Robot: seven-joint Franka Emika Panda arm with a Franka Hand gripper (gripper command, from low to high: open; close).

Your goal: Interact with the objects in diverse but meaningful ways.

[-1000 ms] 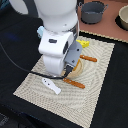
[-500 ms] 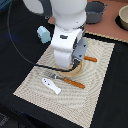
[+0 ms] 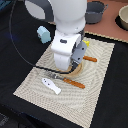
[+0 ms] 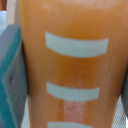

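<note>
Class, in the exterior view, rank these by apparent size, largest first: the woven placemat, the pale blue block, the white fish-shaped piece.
1. Woven placemat, clearly largest.
2. and 3. Pale blue block and white fish-shaped piece look too similar to rank.

Panda arm (image 3: 67,47) lowered over a woven placemat (image 3: 100,80).
White fish-shaped piece (image 3: 51,85) at 7 o'clock of the arm; pale blue block (image 3: 43,34) at 10 o'clock; grey pot (image 3: 95,11) at 1 o'clock.

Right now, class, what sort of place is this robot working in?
Probably a play-kitchen tabletop set up for robot practice: a woven placemat holds a toy bread loaf and a white fish piece, with a dark pot behind.
</note>
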